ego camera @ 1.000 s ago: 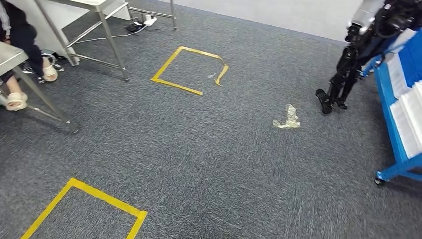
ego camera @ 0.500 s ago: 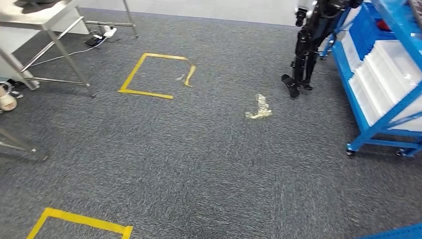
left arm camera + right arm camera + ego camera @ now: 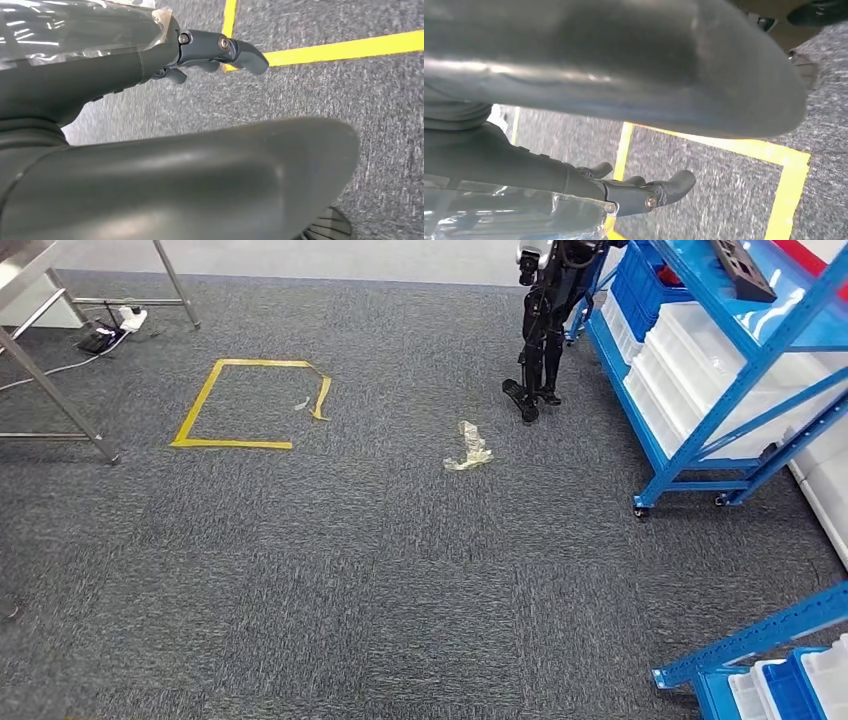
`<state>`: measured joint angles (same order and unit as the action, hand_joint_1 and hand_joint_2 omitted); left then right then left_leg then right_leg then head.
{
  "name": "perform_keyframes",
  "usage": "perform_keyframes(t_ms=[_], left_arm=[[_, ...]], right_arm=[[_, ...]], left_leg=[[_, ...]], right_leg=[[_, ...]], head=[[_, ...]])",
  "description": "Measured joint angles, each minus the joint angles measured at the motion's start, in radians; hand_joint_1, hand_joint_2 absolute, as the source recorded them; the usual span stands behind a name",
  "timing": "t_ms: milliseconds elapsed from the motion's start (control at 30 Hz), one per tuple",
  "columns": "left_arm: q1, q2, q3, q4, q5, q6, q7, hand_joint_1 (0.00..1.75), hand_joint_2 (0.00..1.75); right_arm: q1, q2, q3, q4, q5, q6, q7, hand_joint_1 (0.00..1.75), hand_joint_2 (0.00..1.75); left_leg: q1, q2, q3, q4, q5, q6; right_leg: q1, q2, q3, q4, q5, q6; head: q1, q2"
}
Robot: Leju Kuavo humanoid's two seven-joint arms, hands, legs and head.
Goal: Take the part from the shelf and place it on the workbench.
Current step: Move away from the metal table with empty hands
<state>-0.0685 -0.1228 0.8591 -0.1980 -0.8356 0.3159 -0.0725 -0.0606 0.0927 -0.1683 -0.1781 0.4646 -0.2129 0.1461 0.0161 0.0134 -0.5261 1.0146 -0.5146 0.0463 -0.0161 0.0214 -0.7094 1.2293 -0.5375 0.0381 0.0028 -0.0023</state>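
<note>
- Where the grey carpet (image 3: pixel 380 580) ends on the right, a blue shelf (image 3: pixel 740 370) on small wheels is seen in the head view.
- A dark part (image 3: pixel 742 268) is laid on the top board of that shelf, near its front edge.
- White bins (image 3: pixel 700 350) and blue bins (image 3: pixel 632 285) are kept on the lower boards.
- No words or labels can be read on the shelf, the bins or the part.
- A second black robot (image 3: pixel 545 320) is stood just beside the far end of the shelf.
- A yellow tape square (image 3: pixel 250 405) is stuck on the carpet, and a crumpled clear scrap (image 3: pixel 468 447) lies between it and the shelf.
- A metal table leg (image 3: pixel 50 390) is seen at the left.
- The left hand (image 3: pixel 210 52) is hung over the carpet, fingers loosely apart, nothing held.
- The right hand (image 3: pixel 639 192) is the same: fingers loosely apart, nothing held.
</note>
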Motion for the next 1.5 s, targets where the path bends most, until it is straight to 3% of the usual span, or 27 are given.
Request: perform_keyframes(t_ms=[67,100,167,233,267,333,367,433,467,533,600,667,733,800,867,900,967,1033,1100,1133,1167,1233,1300,1333,1400,1433,1500], left_arm=[[0.001,0.0,0.0,0.0,0.0,0.0,0.0,0.0,0.0],[0.0,0.0,0.0,0.0,-0.001,0.0,0.0,0.0,0.0],[-0.001,-0.001,0.0,0.0,-0.001,0.0,0.0,0.0,0.0],[-0.001,-0.001,0.0,0.0,-0.001,0.0,0.0,0.0,0.0],[-0.001,-0.001,0.0,0.0,-0.001,0.0,0.0,0.0,0.0],[-0.003,-0.001,0.0,0.0,-0.001,0.001,0.0,0.0,0.0],[-0.004,-0.001,0.0,0.0,-0.001,0.001,0.0,0.0,0.0],[-0.005,-0.001,0.0,0.0,-0.001,0.002,0.001,0.0,0.0],[-0.004,-0.001,0.0,0.0,-0.001,0.002,0.001,0.0,0.0],[-0.001,-0.001,0.0,0.0,0.0,0.002,0.002,0.0,0.0],[0.001,-0.001,0.0,0.0,0.0,0.003,0.003,0.0,0.0],[0.001,0.0,0.0,0.0,0.0,0.003,0.003,0.0,0.0],[0.001,0.001,0.0,0.0,0.0,0.003,0.003,0.0,0.0],[0.0,0.001,0.0,0.0,0.0,0.002,0.003,0.0,0.0],[0.0,0.001,0.0,0.0,0.0,0.002,0.003,0.0,0.0],[-0.001,0.002,0.0,0.0,0.0,0.003,0.003,0.0,0.0],[-0.003,0.002,0.0,0.0,0.0,0.005,0.003,0.0,0.0],[-0.002,0.002,0.0,0.0,0.0,0.007,0.003,0.0,0.0],[0.0,0.003,0.001,0.0,0.0,0.007,0.003,0.0,0.0],[0.0,0.003,0.001,0.0,0.0,0.008,0.003,0.0,0.0],[-0.001,0.004,0.001,0.0,0.0,0.008,0.003,0.0,0.0],[-0.002,0.003,0.001,0.0,0.0,0.008,0.003,0.0,0.0],[-0.002,0.004,0.001,0.0,0.0,0.008,0.003,0.0,0.0],[-0.003,0.004,0.001,0.0,-0.001,0.009,0.003,0.0,0.0],[-0.005,0.004,0.001,0.0,-0.002,0.009,0.002,0.0,0.0],[-0.006,0.003,0.001,0.0,-0.003,0.01,0.001,0.0,0.0],[-0.007,0.003,0.001,0.0,-0.004,0.01,-0.001,0.0,0.0]], right_arm=[[0.001,0.0,0.0,0.0,0.0,0.0,0.0,0.0,0.0],[0.003,0.0,0.0,0.0,0.0,0.0,0.0,0.0,0.0],[0.004,-0.001,0.0,0.0,0.0,0.0,0.0,0.0,0.0],[0.001,-0.001,0.0,0.0,0.0,0.0,0.0,0.0,0.0],[0.0,0.0,0.0,0.0,0.001,0.0,0.0,0.0,0.0],[-0.001,0.0,0.0,0.0,0.003,0.0,0.0,0.0,0.0],[0.0,0.0,0.0,0.0,0.003,0.0,0.0,0.0,0.0],[0.0,-0.001,0.0,0.0,0.004,0.0,0.0,0.0,0.0],[0.0,0.0,0.0,0.0,0.004,0.0,0.0,0.0,0.0],[-0.001,0.002,0.0,0.0,0.005,0.0,0.0,0.0,0.0],[0.001,0.002,0.0,0.0,0.005,0.0,0.0,0.0,0.0],[0.003,0.003,0.0,0.0,0.005,0.0,0.0,0.0,0.0],[0.001,0.004,0.0,0.0,0.005,0.0,0.0,0.0,0.0],[-0.001,0.005,0.0,0.0,0.005,0.0,0.0,0.0,0.0],[0.001,0.005,0.0,0.0,0.006,0.0,0.0,0.0,0.0],[0.003,0.005,0.0,0.0,0.006,0.0,0.0,0.0,0.0],[0.004,0.004,0.0,0.0,0.006,0.0,0.001,0.0,0.0],[0.0,0.005,0.0,0.0,0.006,0.0,0.002,0.0,0.0],[0.0,0.005,0.0,0.0,0.006,0.0,0.002,0.0,0.0],[0.001,0.006,0.0,0.0,0.006,0.0,0.002,0.0,0.0],[0.003,0.005,0.0,0.001,0.006,0.0,0.003,0.0,0.0],[0.003,0.004,0.0,0.001,0.007,0.0,0.003,0.0,0.0],[-0.001,0.004,0.0,0.0,0.009,0.0,0.003,0.0,0.0],[-0.002,0.004,0.0,0.0,0.009,0.0,0.003,0.0,0.0],[0.0,0.004,0.0,0.001,0.009,0.001,0.003,0.0,0.0],[0.001,0.004,0.0,0.001,0.009,0.001,0.003,0.0,0.0],[0.001,0.004,0.0,0.001,0.009,0.001,0.003,0.0,0.0]], left_leg=[[-0.002,0.029,0.0,0.0,-0.002,0.001],[-0.002,0.042,0.001,0.0,-0.003,0.0],[-0.002,0.064,0.006,0.001,-0.008,-0.006],[-0.009,0.082,0.014,0.001,-0.016,-0.018],[-0.012,0.091,0.019,0.001,-0.02,-0.023],[-0.012,0.108,0.027,-0.004,-0.024,-0.032],[-0.01,0.101,0.029,-0.001,-0.03,-0.037],[-0.005,0.052,0.009,0.053,-0.07,-0.046],[-0.003,0.02,-0.019,0.113,-0.104,-0.048],[-0.002,-0.008,-0.089,0.248,-0.162,-0.047],[-0.002,-0.014,-0.12,0.29,-0.152,-0.045],[0.001,-0.034,-0.077,0.182,-0.074,-0.041],[0.004,-0.077,-0.024,0.055,-0.017,-0.038],[0.001,-0.093,-0.011,0.019,-0.01,-0.033],[-0.004,-0.076,-0.011,0.019,-0.006,-0.024],[-0.004,-0.065,-0.008,0.015,-0.002,-0.018],[-0.003,-0.041,-0.003,0.007,0.006,-0.004],[-0.006,-0.013,-0.003,0.005,0.008,0.003],[-0.009,0.017,-0.005,0.005,0.007,0.005],[-0.009,0.031,-0.005,0.005,0.006,0.005],[-0.009,0.043,-0.004,0.005,0.005,0.004],[-0.01,0.064,0.0,0.006,0.001,-0.002],[-0.015,0.081,0.005,0.006,-0.006,-0.012],[-0.017,0.089,0.007,0.005,-0.008,-0.018],[-0.014,0.099,0.013,0.003,-0.012,-0.029],[-0.011,0.087,0.012,0.011,-0.02,-0.035],[-0.006,0.033,-0.017,0.082,-0.068,-0.044]], right_leg=[[-0.001,-0.01,-0.035,0.081,-0.026,0.006],[-0.002,-0.014,-0.023,0.064,-0.017,0.013],[-0.003,-0.048,0.054,-0.071,0.029,0.025],[0.001,-0.092,0.12,-0.182,0.063,0.023],[0.004,-0.102,0.131,-0.2,0.068,0.017],[0.005,-0.08,0.127,-0.201,0.072,0.005],[0.001,-0.068,0.127,-0.203,0.073,0.0],[-0.009,-0.045,0.13,-0.206,0.076,-0.016],[-0.01,-0.033,0.129,-0.207,0.077,-0.022],[-0.007,-0.008,0.127,-0.207,0.078,-0.03],[-0.004,0.019,0.127,-0.206,0.079,-0.031],[-0.004,0.048,0.13,-0.206,0.08,-0.03],[0.002,0.074,0.129,-0.202,0.08,-0.023],[0.005,0.093,0.123,-0.201,0.083,-0.011],[0.001,0.109,0.116,-0.206,0.089,0.0],[0.0,0.105,0.111,-0.203,0.088,0.004],[0.003,0.06,0.084,-0.157,0.066,0.004],[0.006,0.006,0.024,-0.037,0.013,-0.003],[0.003,-0.008,-0.029,0.075,-0.022,-0.001],[0.002,-0.011,-0.03,0.079,-0.018,0.005],[0.001,-0.017,-0.009,0.041,-0.001,0.012],[0.0,-0.05,0.071,-0.104,0.048,0.023],[0.006,-0.079,0.121,-0.194,0.073,0.017],[0.01,-0.08,0.124,-0.203,0.075,0.01],[0.008,-0.058,0.123,-0.206,0.078,-0.004],[0.004,-0.048,0.122,-0.208,0.08,-0.01],[-0.005,-0.028,0.124,-0.211,0.085,-0.024]], head=[[0.001,0.0],[0.001,0.0],[0.003,0.0],[0.002,0.0],[0.0,0.0],[-0.003,0.0],[-0.004,0.0],[-0.009,0.0],[-0.011,0.0],[-0.013,0.0],[-0.013,0.0],[-0.013,0.0],[-0.012,0.0],[-0.011,0.0],[-0.011,0.0],[-0.011,0.0],[-0.007,0.0],[-0.003,0.0],[-0.002,0.0],[-0.001,0.0],[-0.001,0.0],[-0.001,0.0],[-0.003,0.0],[-0.004,0.0],[-0.006,0.0],[-0.007,0.0],[-0.011,0.0]])
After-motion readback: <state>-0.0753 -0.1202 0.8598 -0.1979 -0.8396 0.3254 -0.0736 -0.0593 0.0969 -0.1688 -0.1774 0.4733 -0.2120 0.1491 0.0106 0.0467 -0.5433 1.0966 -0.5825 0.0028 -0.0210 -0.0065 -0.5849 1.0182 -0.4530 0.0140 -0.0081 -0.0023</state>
